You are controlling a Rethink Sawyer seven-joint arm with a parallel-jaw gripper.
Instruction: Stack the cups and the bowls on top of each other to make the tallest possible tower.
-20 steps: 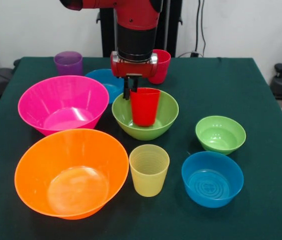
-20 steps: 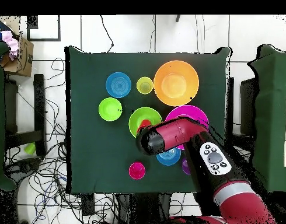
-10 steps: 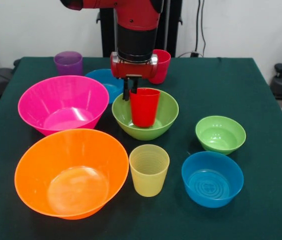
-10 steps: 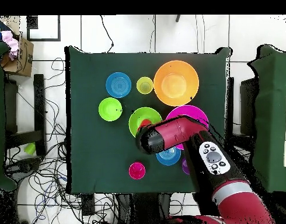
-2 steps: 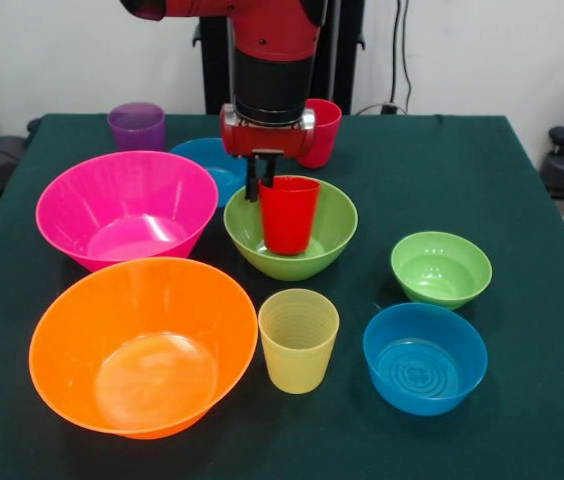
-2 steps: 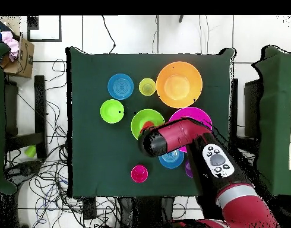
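One bright red cup (image 5: pixel 289 213) is sitting unmoved in the medium green bowl (image 5: pixel 330 235); pincer (image 5: pixel 265 172) is gripping its rim, stacking stalled.

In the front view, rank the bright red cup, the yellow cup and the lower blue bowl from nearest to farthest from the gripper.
1. Bright red cup, at the gripper, standing in the green bowl.
2. Yellow cup, below it, toward the table's front.
3. Blue bowl, farthest, lower right.

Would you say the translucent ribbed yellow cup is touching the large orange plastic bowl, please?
Touching. The front view shows no gap between the rims of the yellow cup and the orange bowl.
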